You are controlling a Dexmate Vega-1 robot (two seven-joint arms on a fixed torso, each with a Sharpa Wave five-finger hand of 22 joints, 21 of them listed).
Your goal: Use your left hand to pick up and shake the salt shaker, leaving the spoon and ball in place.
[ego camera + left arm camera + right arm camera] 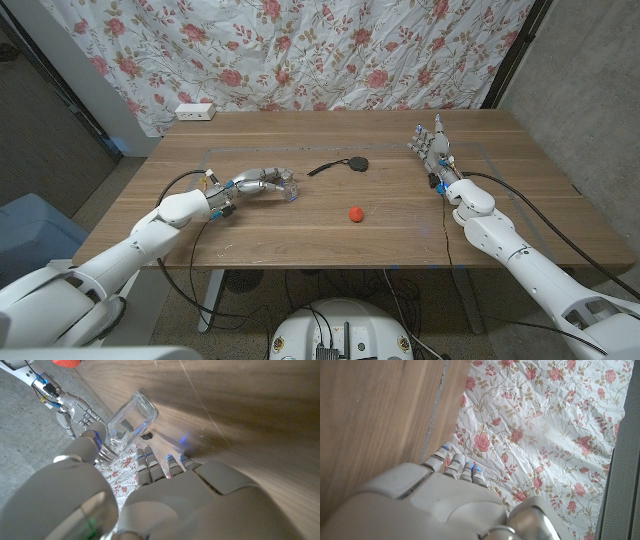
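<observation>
We see the left hand (pixel 262 182) gripping the salt shaker (pixel 290 189) at its fingertips, seemingly tilted; the right hand (pixel 430 145) hangs open, well apart.

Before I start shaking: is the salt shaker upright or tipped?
Tipped. In the left wrist view the salt shaker leans at a slant in the left hand, glass base away from the fingers.

Salt shaker (pixel 289 187): clear glass, square-sided, w/ metal top; held tilted in left hand (pixel 252 184), on table's left-centre. In left wrist view glass body (pixel 131 421) points away from hand.
Spoon (pixel 340 165): black, round bowl, thin handle; lies flat mid-table, beyond the ball.
Ball (pixel 355 213): small, red-orange; on table, right of shaker, apart from it.
</observation>
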